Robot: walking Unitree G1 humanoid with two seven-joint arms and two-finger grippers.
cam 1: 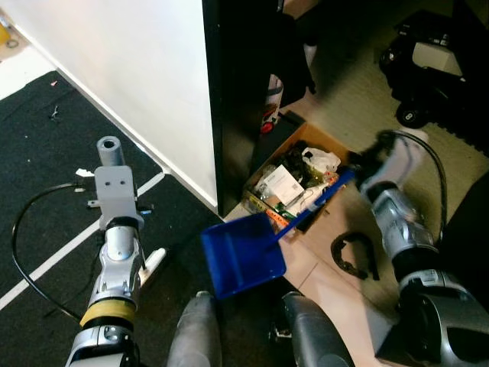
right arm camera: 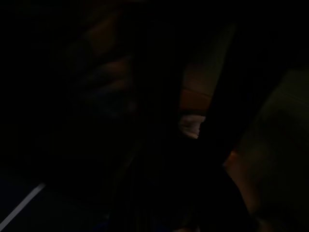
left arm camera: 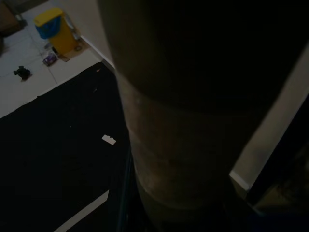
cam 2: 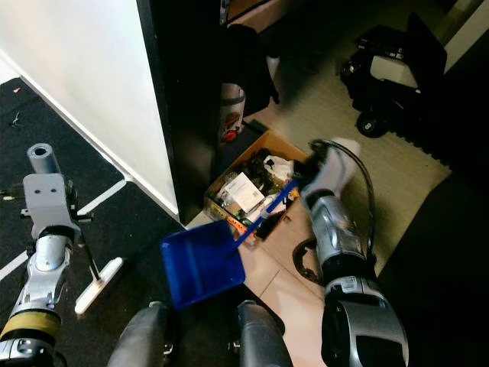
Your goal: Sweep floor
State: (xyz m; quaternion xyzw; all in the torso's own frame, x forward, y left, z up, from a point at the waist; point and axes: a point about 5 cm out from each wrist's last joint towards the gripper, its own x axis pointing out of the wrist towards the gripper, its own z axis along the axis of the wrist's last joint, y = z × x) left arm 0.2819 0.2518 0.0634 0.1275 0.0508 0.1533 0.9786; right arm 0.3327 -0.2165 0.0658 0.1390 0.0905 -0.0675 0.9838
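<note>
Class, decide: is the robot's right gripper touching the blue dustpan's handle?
Touching. In the left eye view the blue dustpan's handle runs straight into the right gripper, which carries the pan above the floor beside the cardboard box.

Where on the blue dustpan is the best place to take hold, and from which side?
Grip the blue dustpan on its long straight handle, near the far end, coming from the robot's right. The handle runs up and to the right, away from the wide scoop, and is slim enough to close two fingers around. The right gripper already meets it there; its fingers cannot be made out.
</note>
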